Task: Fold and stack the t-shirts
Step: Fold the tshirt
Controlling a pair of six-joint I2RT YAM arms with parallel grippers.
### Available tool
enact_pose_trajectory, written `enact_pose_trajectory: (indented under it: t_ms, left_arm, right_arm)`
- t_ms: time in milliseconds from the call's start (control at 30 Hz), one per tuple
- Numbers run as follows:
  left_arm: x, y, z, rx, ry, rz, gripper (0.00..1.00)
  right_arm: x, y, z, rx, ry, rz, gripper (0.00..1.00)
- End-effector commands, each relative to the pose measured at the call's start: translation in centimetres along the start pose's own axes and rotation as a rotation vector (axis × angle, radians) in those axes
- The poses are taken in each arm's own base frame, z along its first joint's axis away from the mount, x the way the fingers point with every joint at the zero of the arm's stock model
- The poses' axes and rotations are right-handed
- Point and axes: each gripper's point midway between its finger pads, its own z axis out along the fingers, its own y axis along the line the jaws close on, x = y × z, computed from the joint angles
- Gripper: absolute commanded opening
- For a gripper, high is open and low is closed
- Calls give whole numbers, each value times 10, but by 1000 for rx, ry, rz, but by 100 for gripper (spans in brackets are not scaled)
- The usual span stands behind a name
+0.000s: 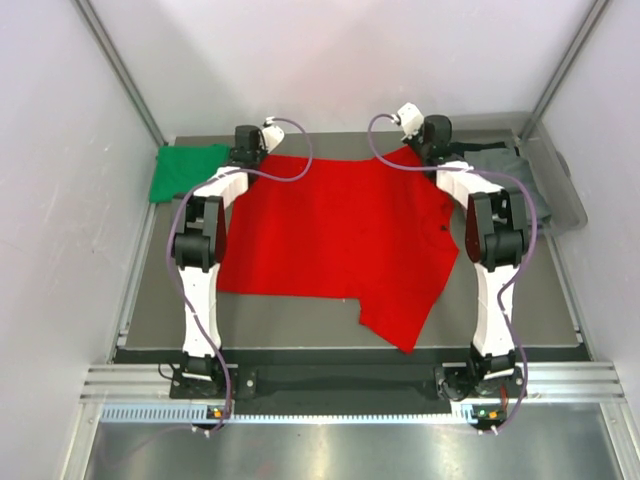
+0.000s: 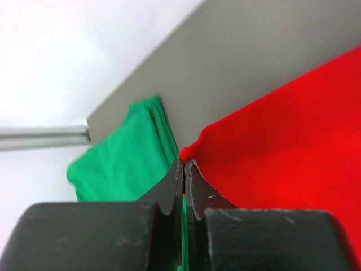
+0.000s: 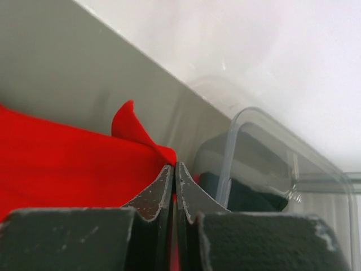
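Red t-shirt (image 1: 340, 235) lies spread flat over the middle of the table (image 1: 300, 325) in the top view, wider left to right than top to bottom, with one loose flap trailing to the lower right. Left gripper (image 2: 183, 165) is pinched tight on its upper-left corner, and right gripper (image 3: 175, 166) is pinched tight on the upper-right corner; red cloth shows between both pairs of jaws. All of the shirt's body runs from the two grips down toward the bottom of the frame, so a fold likely means drawing that top edge downward over the rest. Each arm is nearest its own corner, no crossing needed. Green t-shirt (image 1: 185, 172) sits folded at upper left, just beside the left grip. Clear bin (image 1: 562, 200) at upper right holds grey and dark cloth.
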Motion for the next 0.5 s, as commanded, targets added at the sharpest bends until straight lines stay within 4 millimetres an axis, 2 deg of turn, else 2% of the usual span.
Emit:
enact_pose_trajectory:
  t_ms: [0, 133, 200, 233, 433, 467]
  left_arm:
    - [-37, 52, -37, -117, -104, -52, 0]
    - [-25, 50, -51, -116, -86, -42, 0]
    - [-25, 56, -59, -127, -97, -46, 0]
    - [-17, 52, -60, -120, -84, -41, 0]
    - [-11, 50, -71, -108, -82, -43, 0]
    - [-11, 50, -72, -107, -86, -45, 0]
  right_arm:
    - [-34, -37, -29, 73, -81, 35, 0]
    - [-32, -38, -42, 71, -80, 29, 0]
    - [-32, -39, -47, 72, -82, 26, 0]
    - [-31, -38, -48, 68, -81, 25, 0]
    - [-33, -40, -57, 60, -85, 41, 0]
    - [-30, -35, -59, 49, -80, 42, 0]
